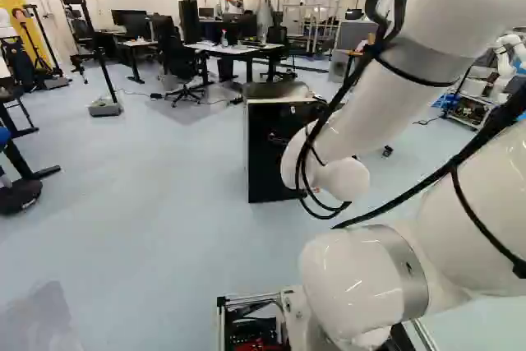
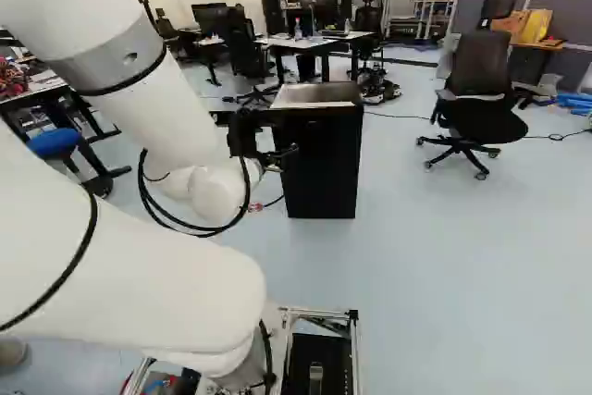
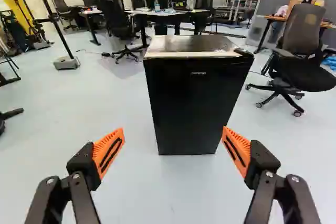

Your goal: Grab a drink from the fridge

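Dead ahead at 12 o'clock, wrist view: fridge (image 3: 194, 108), door seemingly shut, no drink visible; gripper (image 3: 173, 129) wide, nothing btwn pads. Prob. best: approach slowly, work door edge first. L base view: forearm (image 1: 374, 108) slants down. R base view: wrist (image 2: 217, 191) low, gripper aimed fwd, approx. 12.
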Controlling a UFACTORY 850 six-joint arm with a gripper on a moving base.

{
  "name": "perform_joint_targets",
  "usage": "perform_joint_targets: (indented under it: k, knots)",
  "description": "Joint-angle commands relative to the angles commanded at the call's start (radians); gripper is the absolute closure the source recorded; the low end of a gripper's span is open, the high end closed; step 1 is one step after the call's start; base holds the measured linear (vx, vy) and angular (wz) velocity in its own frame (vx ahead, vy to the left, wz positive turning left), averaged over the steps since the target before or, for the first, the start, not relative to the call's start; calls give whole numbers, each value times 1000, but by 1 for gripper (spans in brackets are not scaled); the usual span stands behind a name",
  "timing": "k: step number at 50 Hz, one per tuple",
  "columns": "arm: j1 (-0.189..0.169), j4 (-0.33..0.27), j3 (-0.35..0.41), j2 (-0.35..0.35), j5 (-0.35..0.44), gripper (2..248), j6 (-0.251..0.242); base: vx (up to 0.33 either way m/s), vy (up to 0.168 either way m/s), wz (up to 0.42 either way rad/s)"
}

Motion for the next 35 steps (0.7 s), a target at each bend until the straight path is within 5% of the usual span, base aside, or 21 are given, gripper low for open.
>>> perform_joint_targets:
  k: [35]
  knots:
    - [0, 0, 0, 0, 0, 3, 0, 45, 6, -2]
